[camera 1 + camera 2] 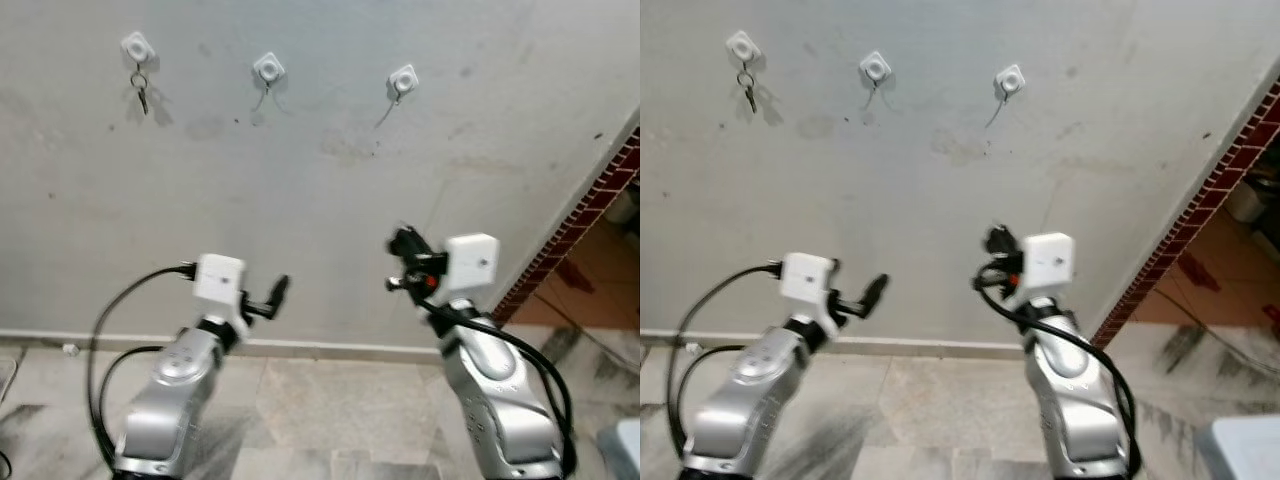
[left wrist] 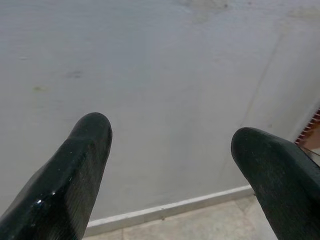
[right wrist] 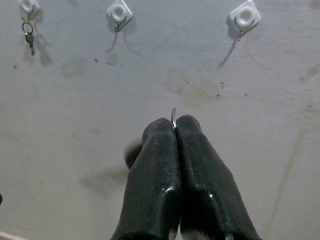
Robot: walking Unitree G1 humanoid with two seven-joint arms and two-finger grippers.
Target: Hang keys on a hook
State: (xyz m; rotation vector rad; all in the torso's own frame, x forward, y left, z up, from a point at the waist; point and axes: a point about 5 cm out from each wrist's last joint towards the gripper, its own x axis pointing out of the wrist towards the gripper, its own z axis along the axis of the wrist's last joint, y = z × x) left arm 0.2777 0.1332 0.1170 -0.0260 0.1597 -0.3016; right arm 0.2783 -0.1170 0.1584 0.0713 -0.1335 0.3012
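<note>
Right gripper point(image 3: 174, 131): fingers pressed together on a thin metal ring point(image 3: 173, 117), held below the hooks.
Left gripper point(image 2: 170, 145): fingers spread, nothing held.
Left hook point(image 1: 137, 47): a key point(image 1: 141, 90) was hung there.

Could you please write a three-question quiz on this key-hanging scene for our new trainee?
1. True or false: the left hook already carries a key.
2. How many hooks are on the wall? A) two B) three C) four
3. Fill in: the right gripper is ____ on a thin metal ring, while the left gripper is open.

Key
1. True; the middle hook and right hook are bare.
2. B
3. shut
</note>
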